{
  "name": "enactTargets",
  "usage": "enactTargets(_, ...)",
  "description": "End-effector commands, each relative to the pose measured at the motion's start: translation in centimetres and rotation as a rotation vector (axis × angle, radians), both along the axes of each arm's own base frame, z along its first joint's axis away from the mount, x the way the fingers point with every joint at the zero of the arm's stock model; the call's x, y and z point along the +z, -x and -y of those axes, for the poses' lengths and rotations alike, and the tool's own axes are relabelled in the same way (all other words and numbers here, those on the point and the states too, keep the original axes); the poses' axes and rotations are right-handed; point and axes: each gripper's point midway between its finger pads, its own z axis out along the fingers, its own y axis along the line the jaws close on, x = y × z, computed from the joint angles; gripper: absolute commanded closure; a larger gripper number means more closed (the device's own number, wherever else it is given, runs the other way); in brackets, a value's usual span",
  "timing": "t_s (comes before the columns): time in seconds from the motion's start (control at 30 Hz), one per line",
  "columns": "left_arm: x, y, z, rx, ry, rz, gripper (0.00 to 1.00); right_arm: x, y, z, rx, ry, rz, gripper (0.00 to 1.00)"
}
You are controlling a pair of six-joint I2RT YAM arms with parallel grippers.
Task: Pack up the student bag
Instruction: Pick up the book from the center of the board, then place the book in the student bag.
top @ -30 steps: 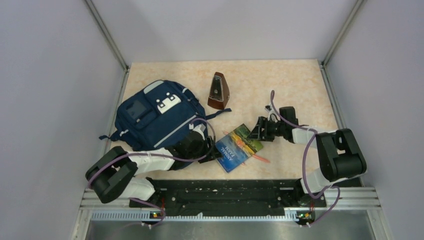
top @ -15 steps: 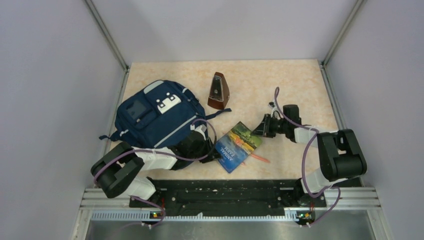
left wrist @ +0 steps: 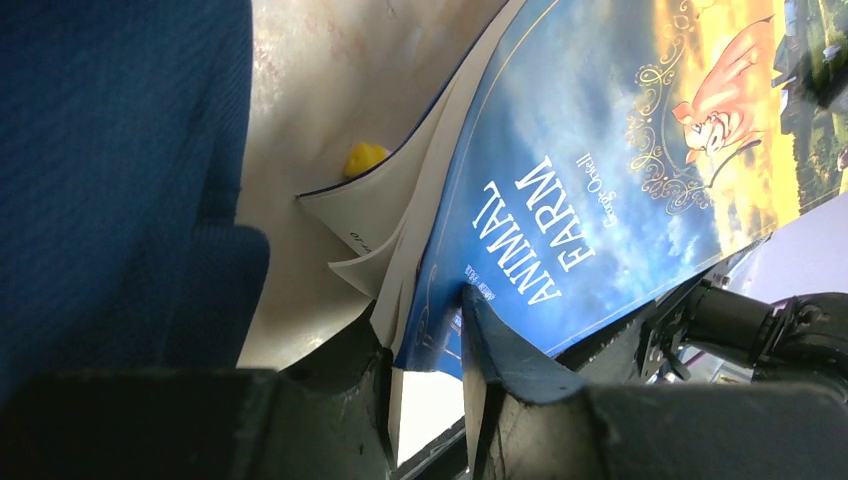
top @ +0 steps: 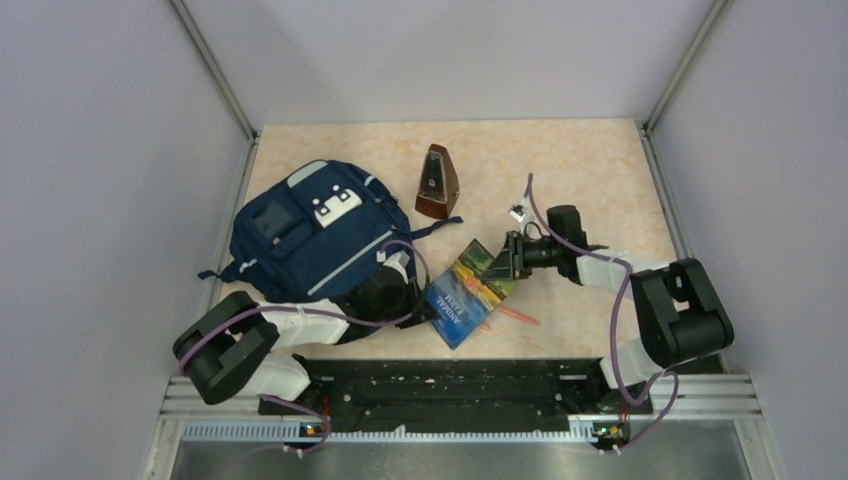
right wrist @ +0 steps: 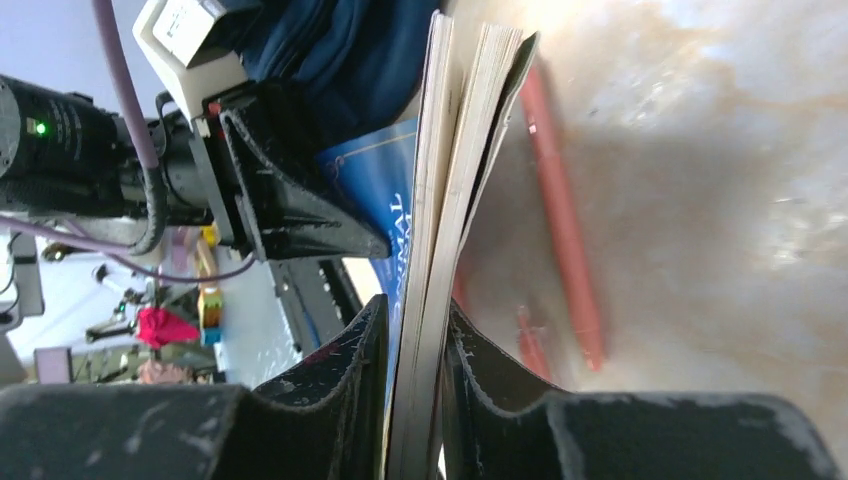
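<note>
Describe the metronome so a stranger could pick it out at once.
Find the big navy student bag on the left of the table. Just to its right, toward the far edge, stands the metronome: a small brown pyramid, upright, unlike the flat blue book toward the near edge.

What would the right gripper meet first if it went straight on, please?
Probably the left gripper, gripping the far corner of the same blue paperback book; the navy blue fabric backpack lies beyond it, though depth is unclear.
</note>
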Motion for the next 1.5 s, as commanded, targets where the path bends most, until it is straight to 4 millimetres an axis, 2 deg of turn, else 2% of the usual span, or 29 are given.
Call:
enactTargets(0.0, 1.3, -1.3, -0.7, 0.028, 0.001, 0.13, 1.0, 1.7, 2.6, -1.9, 0.143, -0.076, -0.033, 0.77)
enactTargets(0.13, 2.0, -1.4, -1.4, 0.031, -0.023, 0.17, 1.0, 2.3, 2.0, -2.0, 0.111, -0.066, -0.008, 0.89)
enactTargets(0.2, 2.8, -1.7, -1.6, 0.022, -0.036, 0.203, 1.0, 3.2, 1.4, -1.9, 0.081, -0.061, 0.02, 0.99)
enactTargets(0.23, 3.5, -1.9, -1.5, 0.014, -0.04, 0.223, 0.99, 3.9, 1.0, -1.9, 0.059, -0.056, 0.044, 1.0)
enactTargets(0.33, 6.2, -3.2, -2.2, 0.017, -0.093, 0.328, 0.86, 6.1, -0.3, -1.4, -0.023, -0.026, 0.115, 1.0)
enactTargets(0.37, 7.6, -3.6, -2.5, 0.016, -0.109, 0.371, 0.78, 7.1, -0.7, -1.2, -0.052, -0.019, 0.143, 1.0)
enactTargets(0.47, 11.2, -4.5, -3.7, 0.019, -0.179, 0.471, 0.48, 10.4, -1.6, -0.3, -0.147, 0.007, 0.219, 1.0)
enactTargets(0.5, 12.3, -4.9, -4.1, 0.024, -0.201, 0.501, 0.41, 11.5, -1.9, 0.2, -0.18, 0.018, 0.245, 1.0)
enactTargets(0.6, 14.7, -5.6, -6.1, 0.042, -0.307, 0.572, 0.31, 14.6, -2.8, 2.0, -0.296, 0.045, 0.325, 1.0)
enactTargets(0.67, 15.2, -5.9, -7.7, 0.055, -0.395, 0.588, 0.27, 16.5, -3.3, 3.4, -0.388, 0.064, 0.381, 1.0)
enactTargets(0.8, 13.9, -6.0, -10.2, 0.067, -0.557, 0.555, 0.26, 18.8, -3.4, 5.6, -0.521, 0.091, 0.467, 1.0)
enactTargets(0.97, 10.8, -5.5, -10.4, 0.039, -0.603, 0.487, 0.31, 19.2, -3.2, 6.7, -0.575, 0.114, 0.501, 1.0)
enactTargets(1.07, 9.4, -5.7, -11.0, 0.068, -0.645, 0.46, 0.41, 18.9, -3.0, 6.7, -0.568, 0.115, 0.498, 1.0)
enactTargets(1.23, 8.4, -5.6, -10.1, 0.046, -0.627, 0.422, 0.44, 18.5, -3.0, 6.5, -0.558, 0.106, 0.492, 1.0)
enactTargets(1.47, 5.8, -5.0, -8.9, 0.022, -0.597, 0.349, 0.49, 17.9, -3.2, 6.0, -0.539, 0.095, 0.478, 1.0)
